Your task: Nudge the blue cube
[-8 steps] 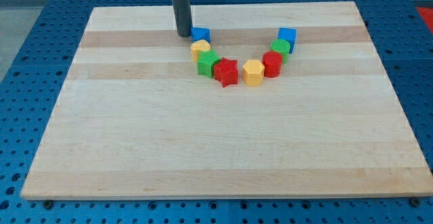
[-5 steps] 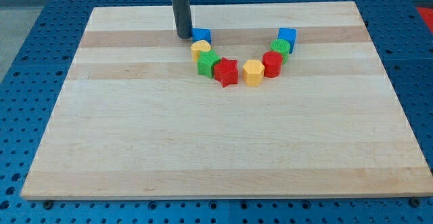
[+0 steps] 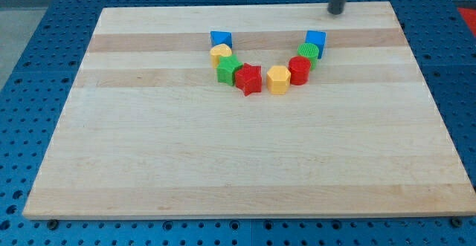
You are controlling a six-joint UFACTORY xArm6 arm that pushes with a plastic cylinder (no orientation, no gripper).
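Eight blocks form a U-shaped arc near the board's top middle. A blue cube (image 3: 316,40) ends the arc's right arm, and another blue block (image 3: 220,38) ends the left arm. My tip (image 3: 337,13) is near the board's top edge, above and slightly right of the right blue cube, apart from it. Below the left blue block lie a yellow block (image 3: 220,53), a green block (image 3: 227,69) and a red star (image 3: 249,79). Below the right blue cube lie a green block (image 3: 309,52), a red block (image 3: 299,70) and a yellow hexagonal block (image 3: 277,79).
The wooden board (image 3: 238,157) lies on a blue perforated table (image 3: 30,68). The blocks in the arc touch or nearly touch their neighbours.
My tip has left the left blue block's left side and jumped to the view's right, to near the top edge above the right blue cube. The blocks have not visibly moved.
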